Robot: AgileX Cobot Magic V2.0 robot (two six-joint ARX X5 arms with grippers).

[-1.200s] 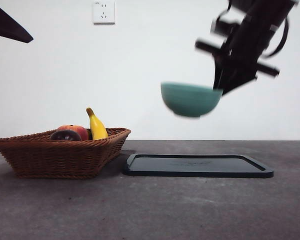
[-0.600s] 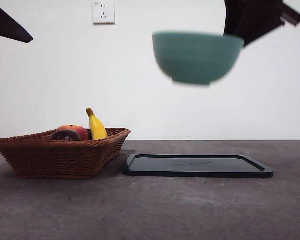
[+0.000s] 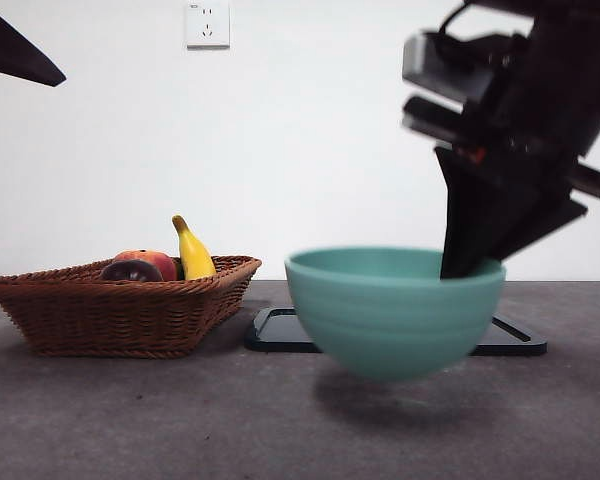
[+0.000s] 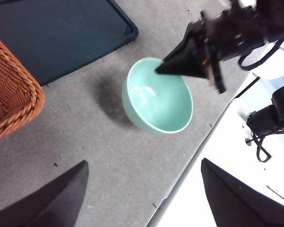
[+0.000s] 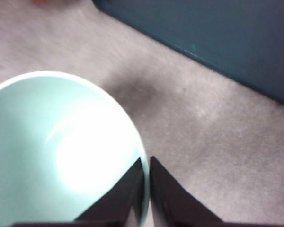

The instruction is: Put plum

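Right gripper (image 3: 470,265) holds the bowl (image 3: 394,310) by its rim, low over the table (image 3: 130,420).

We find its jaws pinched shut on the rim at the bowl's 3 o'clock in the front view, one jaw inside, one outside. The bowl hangs just clear of the table, in front of the dark tray (image 3: 510,338). The plum (image 3: 131,270) lies in the wicker basket (image 3: 120,310) at the bowl's 9 o'clock, touching the red-orange fruit (image 3: 152,262), near the banana (image 3: 192,250). The left gripper (image 4: 142,198) waits high above, jaws wide apart and empty.
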